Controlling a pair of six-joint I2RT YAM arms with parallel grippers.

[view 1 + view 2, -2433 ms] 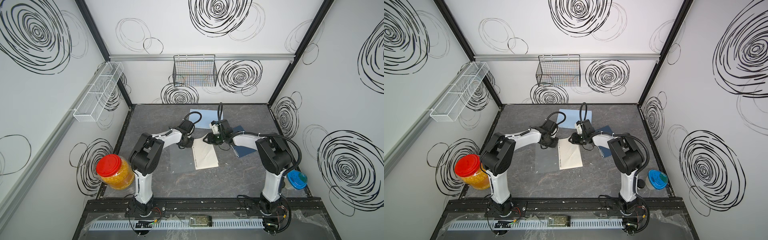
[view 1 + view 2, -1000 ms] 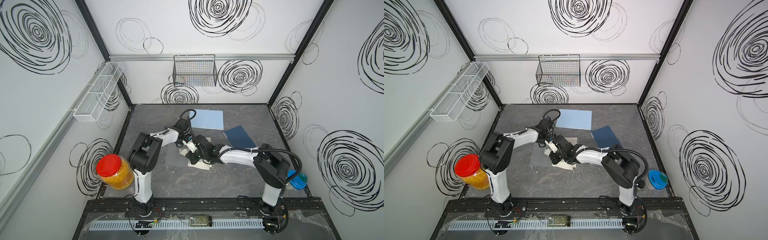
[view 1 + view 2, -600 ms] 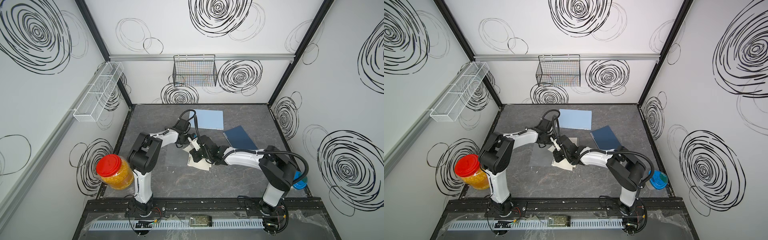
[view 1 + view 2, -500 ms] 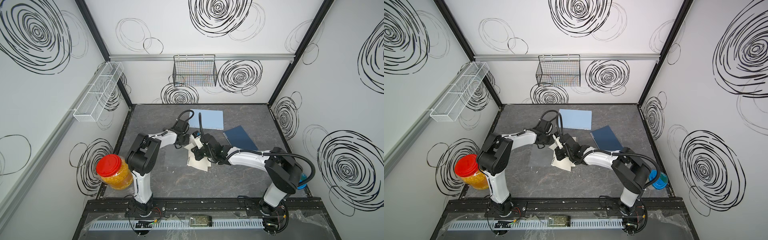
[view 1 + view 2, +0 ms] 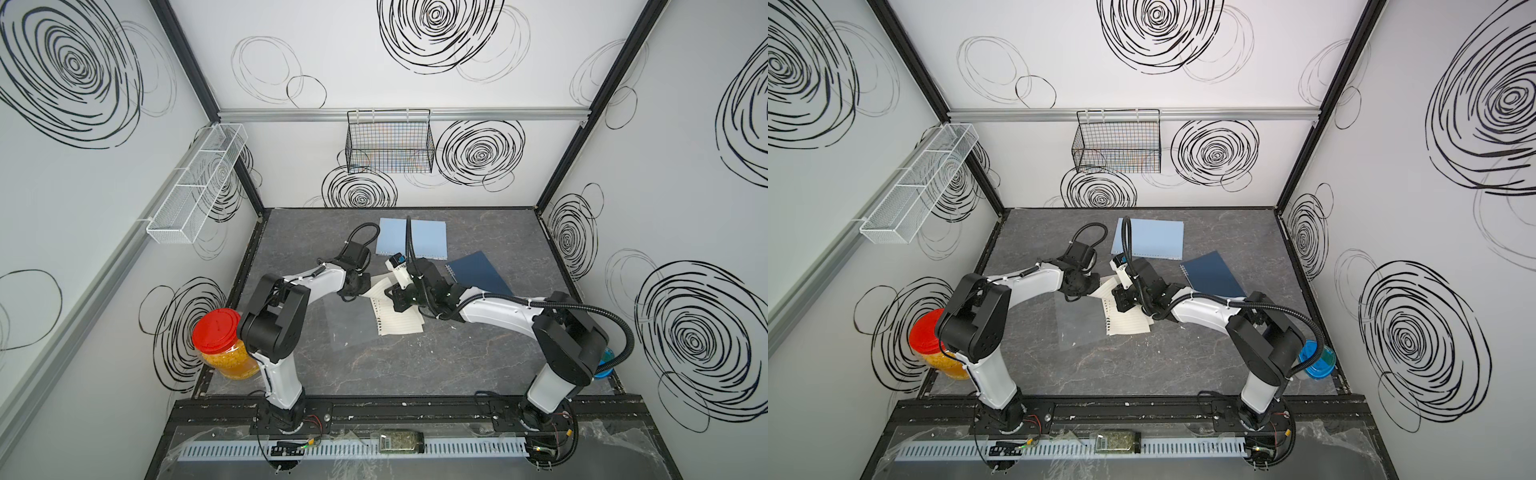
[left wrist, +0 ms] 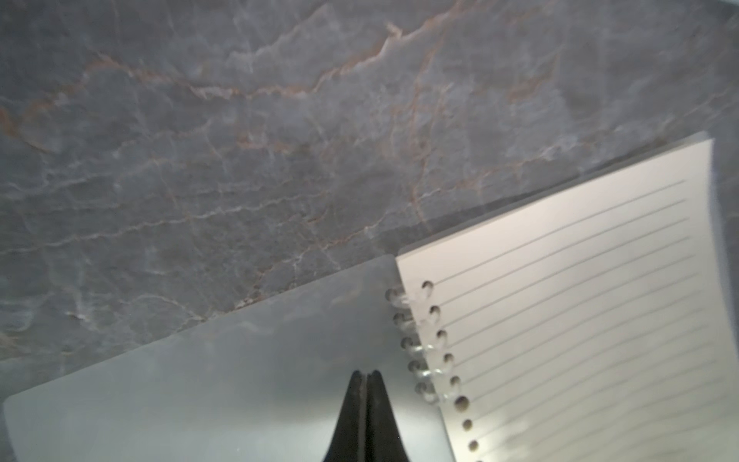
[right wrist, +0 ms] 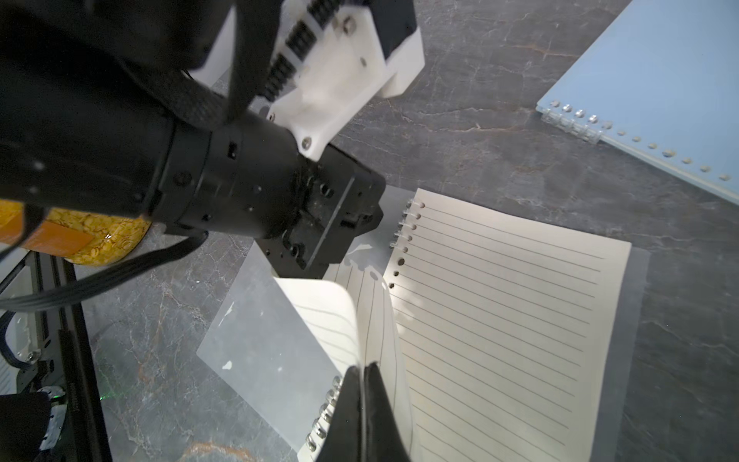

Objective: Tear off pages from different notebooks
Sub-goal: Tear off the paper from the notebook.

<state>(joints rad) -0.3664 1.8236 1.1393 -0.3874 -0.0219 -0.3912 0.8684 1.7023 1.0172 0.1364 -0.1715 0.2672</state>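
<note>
right gripper (image 7: 364, 370) clamps the flimsy, tear-prone lined page (image 7: 344, 316) by its punched edge; left gripper (image 6: 364, 376), shut, pins the clear cover (image 6: 200, 380).

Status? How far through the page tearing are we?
Done: nothing I can see, no loose sheet lies on the table. In hand: the right gripper is shut on a page of the clear-covered notebook, lifted and curling at the coil, while the shut left gripper bears on its opened clear cover. Left: finishing this tear, then the light-blue notebook and the navy notebook, both closed.
</note>
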